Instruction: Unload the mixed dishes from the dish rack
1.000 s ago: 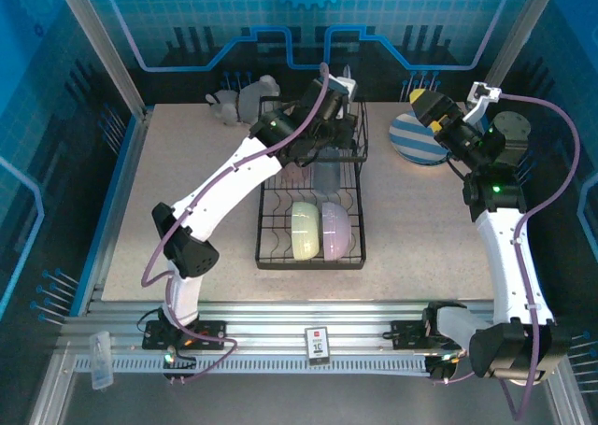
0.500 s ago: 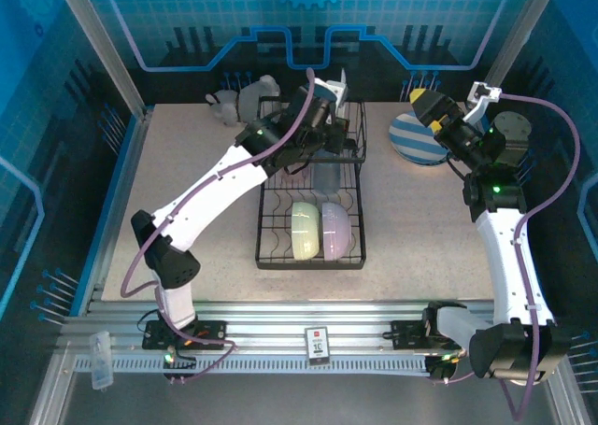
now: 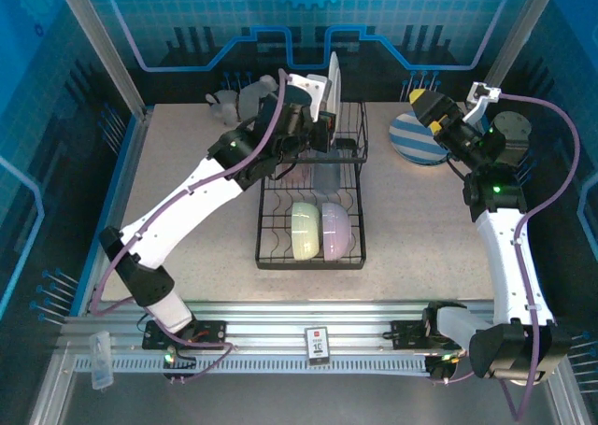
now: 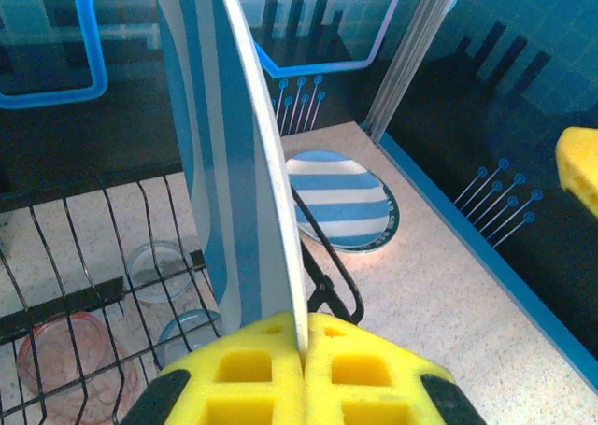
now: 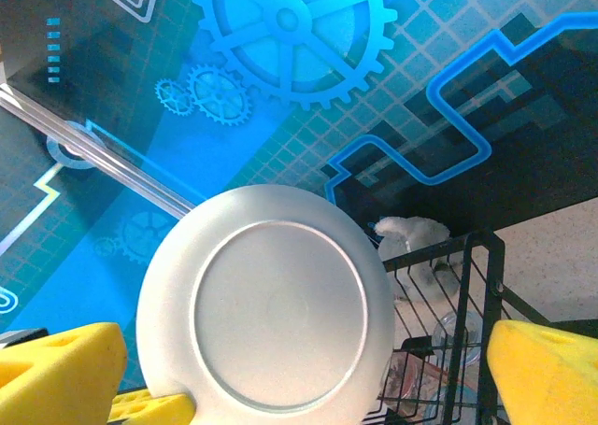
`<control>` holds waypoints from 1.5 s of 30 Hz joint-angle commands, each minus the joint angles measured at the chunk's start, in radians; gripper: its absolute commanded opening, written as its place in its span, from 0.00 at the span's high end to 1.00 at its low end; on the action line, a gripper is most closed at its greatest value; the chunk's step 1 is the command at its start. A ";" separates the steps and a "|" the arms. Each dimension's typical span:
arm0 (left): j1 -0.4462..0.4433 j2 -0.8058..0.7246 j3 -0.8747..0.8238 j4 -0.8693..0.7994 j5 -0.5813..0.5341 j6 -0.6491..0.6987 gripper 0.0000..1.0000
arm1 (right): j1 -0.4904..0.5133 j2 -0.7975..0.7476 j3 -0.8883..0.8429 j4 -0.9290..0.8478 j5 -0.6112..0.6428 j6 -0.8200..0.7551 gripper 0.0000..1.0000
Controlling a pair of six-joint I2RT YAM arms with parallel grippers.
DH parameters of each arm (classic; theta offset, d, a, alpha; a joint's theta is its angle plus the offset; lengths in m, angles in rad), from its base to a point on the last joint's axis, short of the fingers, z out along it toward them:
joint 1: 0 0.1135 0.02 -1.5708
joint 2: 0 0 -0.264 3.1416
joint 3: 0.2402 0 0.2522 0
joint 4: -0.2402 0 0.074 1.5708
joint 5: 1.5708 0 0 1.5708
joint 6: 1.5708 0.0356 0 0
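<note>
Dish rack (image 3: 311, 215) partly unloaded, I reckon: one striped plate (image 3: 416, 140) flat on tabletop (image 3: 420, 229) at far right, second plate (image 3: 333, 81) pinched upright in left claw (image 4: 304, 350) above rack. Right claw (image 3: 455, 103) spread, empty. Green bowl (image 3: 306, 231), lavender bowl (image 3: 336, 229), tumblers (image 4: 154, 257) left inside.

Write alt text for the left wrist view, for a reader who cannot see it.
Yellow fingers clamp a striped plate upright, edge-on. Behind: the black dish rack, tumblers under its wires, and a second striped plate flat on the table.
</note>
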State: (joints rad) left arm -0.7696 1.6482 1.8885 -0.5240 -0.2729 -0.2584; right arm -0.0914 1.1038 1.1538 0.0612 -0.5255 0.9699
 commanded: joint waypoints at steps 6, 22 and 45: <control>0.000 -0.133 -0.142 0.253 0.012 0.098 1.00 | 0.014 -0.046 0.058 -0.054 -0.006 -0.001 0.00; -0.141 -0.269 -0.371 0.383 -0.069 1.043 1.00 | 0.080 0.062 0.357 -0.357 0.001 0.021 0.00; -0.214 -0.146 -0.478 0.617 -0.373 1.581 1.00 | 0.170 0.166 0.500 -0.683 0.105 -0.114 0.07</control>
State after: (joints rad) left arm -0.9783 1.5070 1.4094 -0.0158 -0.6060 1.2724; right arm 0.0624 1.2587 1.6169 -0.5507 -0.4374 0.8867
